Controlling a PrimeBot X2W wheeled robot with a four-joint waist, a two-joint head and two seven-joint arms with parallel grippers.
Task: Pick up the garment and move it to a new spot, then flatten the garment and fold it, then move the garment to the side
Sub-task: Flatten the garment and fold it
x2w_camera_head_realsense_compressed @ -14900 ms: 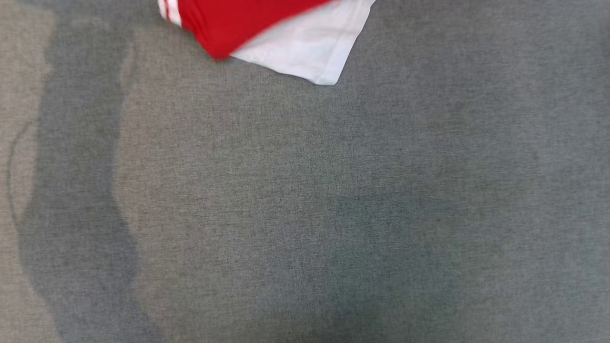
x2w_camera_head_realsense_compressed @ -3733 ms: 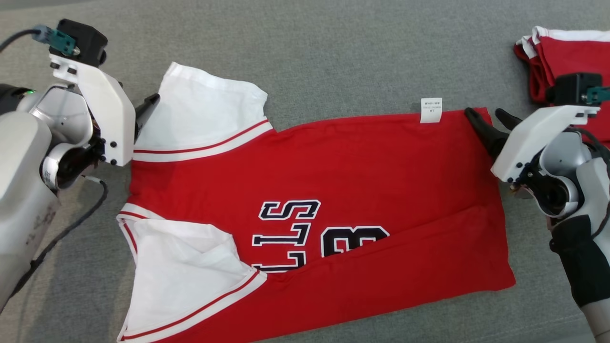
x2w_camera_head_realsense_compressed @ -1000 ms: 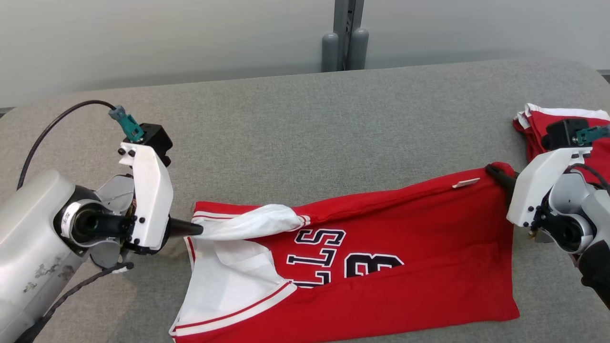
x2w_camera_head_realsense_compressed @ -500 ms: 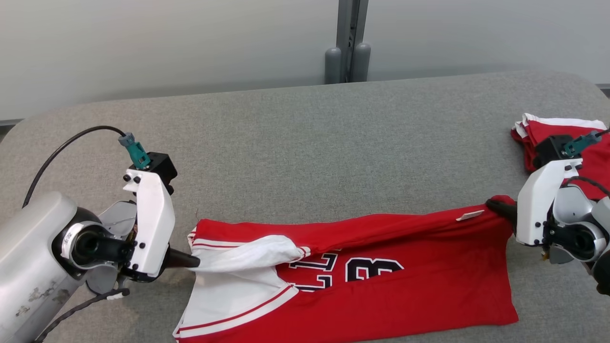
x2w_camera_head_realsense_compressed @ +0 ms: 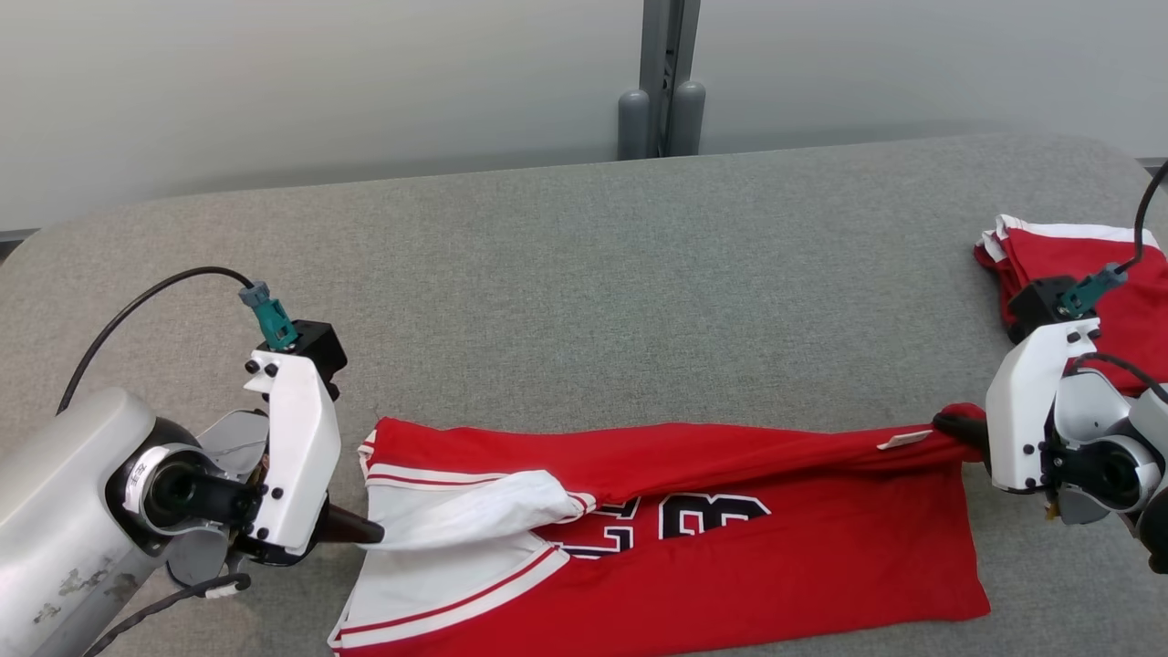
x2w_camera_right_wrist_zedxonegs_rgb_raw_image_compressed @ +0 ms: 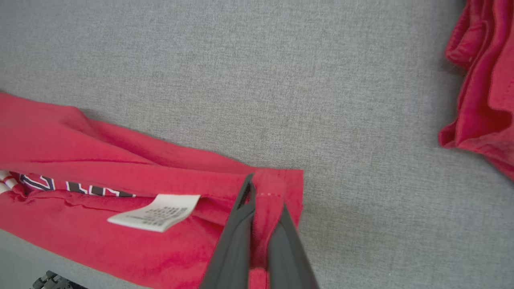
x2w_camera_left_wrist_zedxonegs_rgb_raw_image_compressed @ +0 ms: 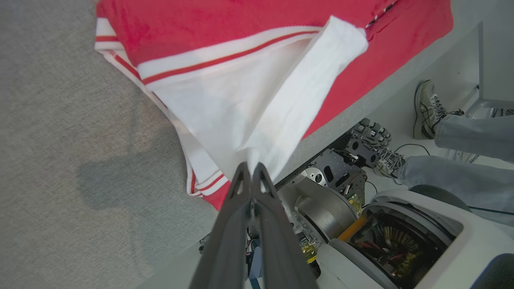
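- At the near edge of the table (x2w_camera_head_realsense_compressed: 584, 274), at 6 o'clock in my head view, the red jersey (x2w_camera_head_realsense_compressed: 730, 566) lies lengthwise, collar end toward 8 o'clock and hem end toward 4 o'clock. Its near long edge rests flat on the grey cloth.
- At 8 o'clock my left gripper (x2w_camera_head_realsense_compressed: 370, 531) is clamped tight on the white sleeve (x2w_camera_head_realsense_compressed: 474, 506). In the left wrist view the two fingers meet with the sleeve's tip pinched between them, and the fabric fans away from them, lifted off the table.
- At 4 o'clock my right gripper (x2w_camera_head_realsense_compressed: 949, 426) is closed on the far hem corner. The right wrist view shows red cloth squeezed between the fingers, with the small white label (x2w_camera_right_wrist_zedxonegs_rgb_raw_image_compressed: 154, 212) just beside them.
- Between the two grips the far long edge is raised and pulled into a taut ridge, partly covering the printed number. I judge I am mid-fold, bringing the far side over the middle.
- Next I need to let go of both corners almost together, so the far edge comes down across the jersey's middle.
- At 3 o'clock, well apart, sits a pile of folded red clothes (x2w_camera_head_realsense_compressed: 1113, 292).
- At 12 o'clock, beyond the table, a grey post (x2w_camera_head_realsense_compressed: 662, 82) stands against the wall.
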